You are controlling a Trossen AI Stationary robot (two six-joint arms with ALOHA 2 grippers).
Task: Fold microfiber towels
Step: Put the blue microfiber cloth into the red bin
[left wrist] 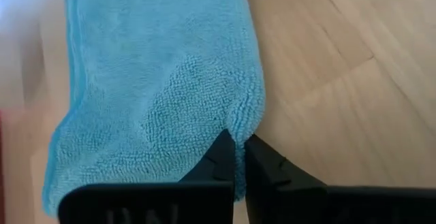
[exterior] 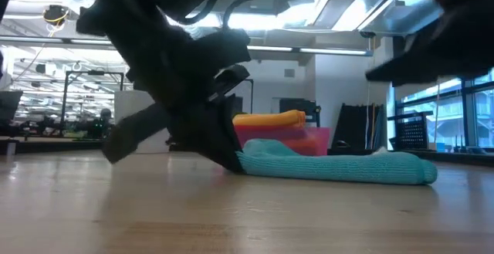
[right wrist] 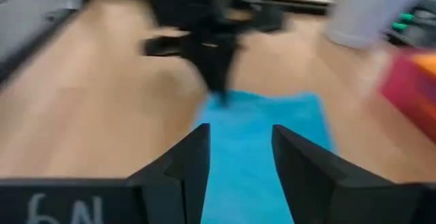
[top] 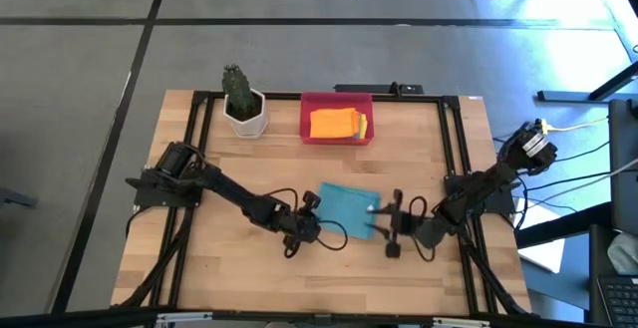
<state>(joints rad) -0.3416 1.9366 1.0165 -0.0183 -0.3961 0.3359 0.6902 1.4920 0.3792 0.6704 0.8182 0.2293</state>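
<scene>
A teal-blue microfiber towel (top: 347, 210) lies folded flat on the wooden table, a thick flat pad in the low view (exterior: 340, 166). My left gripper (top: 317, 218) is at the towel's left end, shut on its edge (left wrist: 240, 142). My right gripper (top: 382, 224) hangs open above the towel's right end, its fingers (right wrist: 240, 132) clear of the cloth (right wrist: 259, 149). An orange towel (top: 329, 123) and a yellow towel (top: 361, 125) lie folded in the red tray (top: 337, 100) at the far middle. My left gripper pinches the teal towel's edge (left wrist: 238, 118) between its two shut fingers, at the towel's left end. The fingers slant down at it from the table's left (exterior: 228, 155). The towel lies on the table; how many layers are caught I cannot tell.
A cactus in a white pot (top: 243, 104) stands at the far left, beside the red tray. Black rails (top: 194, 149) run along the table's left and right sides. Bare wood lies near the front edge and to the left of the towel.
</scene>
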